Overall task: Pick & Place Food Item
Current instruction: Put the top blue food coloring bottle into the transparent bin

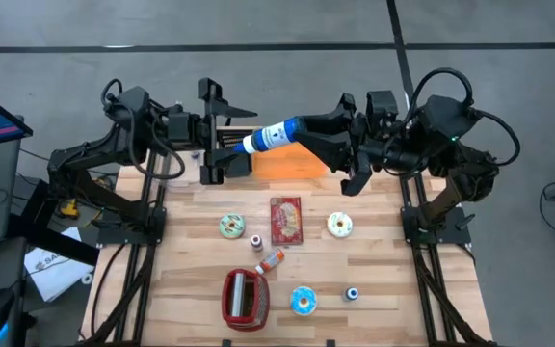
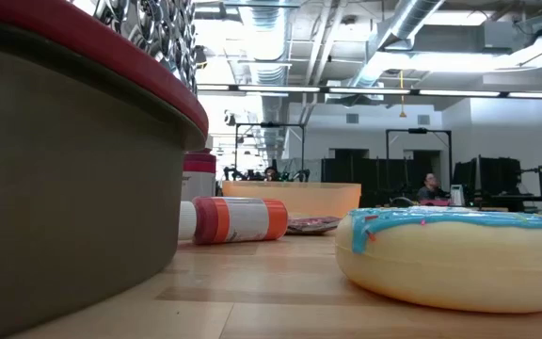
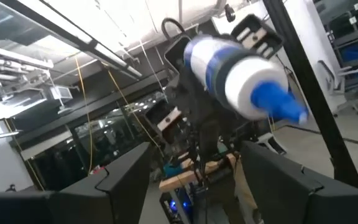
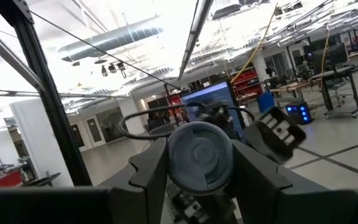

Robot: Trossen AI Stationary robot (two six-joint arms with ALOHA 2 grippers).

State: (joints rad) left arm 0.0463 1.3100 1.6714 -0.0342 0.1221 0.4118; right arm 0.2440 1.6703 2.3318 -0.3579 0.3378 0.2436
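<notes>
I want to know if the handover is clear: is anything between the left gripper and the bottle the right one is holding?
Nothing visible is. The right gripper holds the blue-and-white bottle above the orange bin, cap end pointing at the open left gripper, with only air in the gap.

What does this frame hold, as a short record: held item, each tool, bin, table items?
held item: bottle, white and blue, lying level in the air above the bin
right tool: shut on bottle
left tool: open, facing the bottle's cap end
bin: orange, at table's far edge
table items: three donuts, red basket, snack pack
</notes>
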